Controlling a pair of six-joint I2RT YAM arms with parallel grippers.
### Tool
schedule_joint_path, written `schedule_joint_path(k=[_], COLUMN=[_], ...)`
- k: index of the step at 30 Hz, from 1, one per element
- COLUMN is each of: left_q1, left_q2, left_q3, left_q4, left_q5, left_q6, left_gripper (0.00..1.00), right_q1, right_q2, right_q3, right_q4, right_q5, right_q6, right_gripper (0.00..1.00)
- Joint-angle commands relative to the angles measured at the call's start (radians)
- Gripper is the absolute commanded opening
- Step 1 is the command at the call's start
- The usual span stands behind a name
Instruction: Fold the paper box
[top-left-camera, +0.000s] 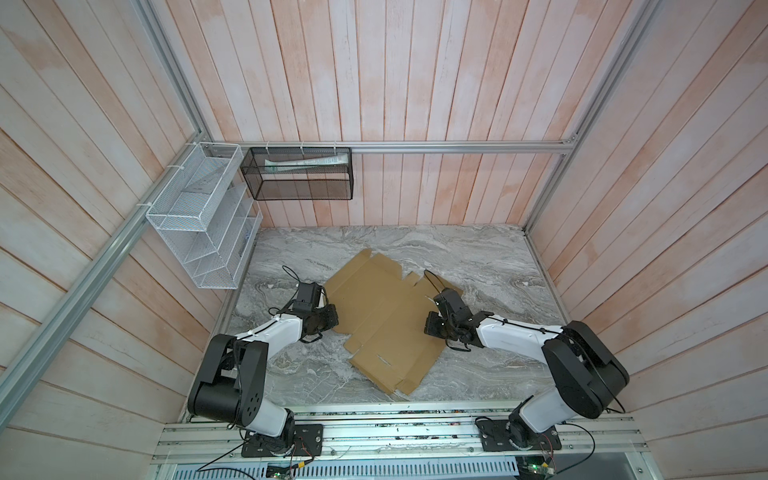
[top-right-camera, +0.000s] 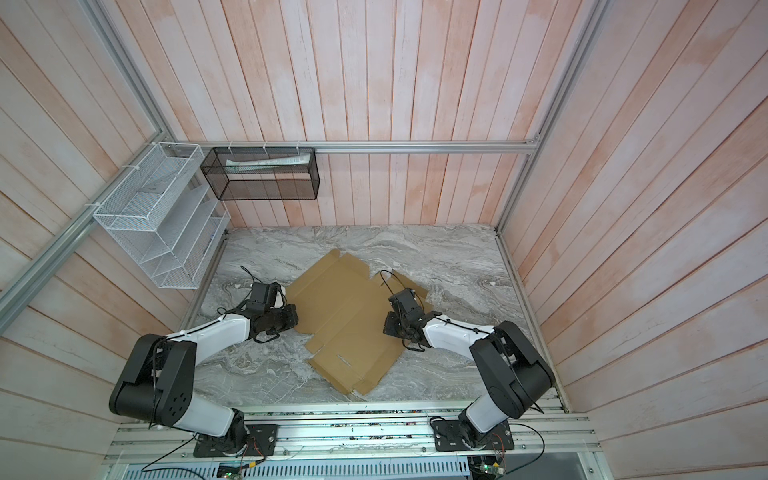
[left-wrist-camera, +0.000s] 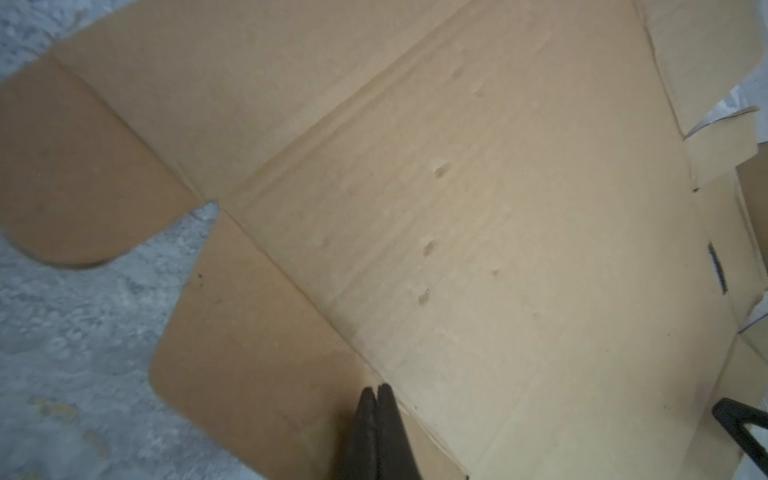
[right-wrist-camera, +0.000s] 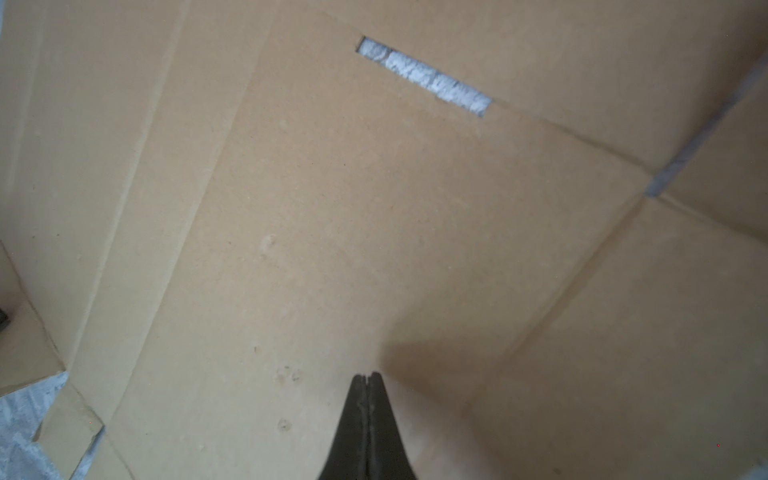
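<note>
On the left wall a white wire rack (top-left-camera: 199, 216) is hanging, with a black mesh basket (top-left-camera: 299, 174) hanging just beside it on the back rail. Below them the left claw (left-wrist-camera: 376, 390) is reaching in at the left edge of the paper box (top-left-camera: 382, 320). In the left wrist view its two fingers are pressing together with nothing between them. The tips are pointing at the crease where a rounded side flap (left-wrist-camera: 257, 353) is meeting the main panel, though I cannot tell whether they are touching the cardboard. The paper box is lying unfolded and flat in the middle of the grey marbled counter (top-left-camera: 478, 257), sitting at a slant with its flaps spreading outward. Over its right part the right claw (right-wrist-camera: 368, 378) is hanging, its fingers likewise sitting tight together and gripping nothing. It is pointing down at a plain panel, where a narrow slit (right-wrist-camera: 424, 77) is showing the counter through the cardboard.
</note>
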Motion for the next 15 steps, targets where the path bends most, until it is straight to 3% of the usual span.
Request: schedule_joint_path(k=[1,15], left_q1=[-0.003,-0.003], left_q2=[-0.022,-0.014], left_q3=[-0.024,-0.075], left_q4=[-0.021,-0.033], left_q5=[-0.029,-0.027], left_q6=[-0.009,-0.044], left_gripper=[0.0,0.0], right_q1=[0.006,-0.053], right_q2=[0.044,0.181], right_q3=[0.03,0.096], right_q4=[0.006,-0.017], right_q5=[0.003,-0.001], right_q6=[0.013,-0.036], right_gripper=[0.02,0.02])
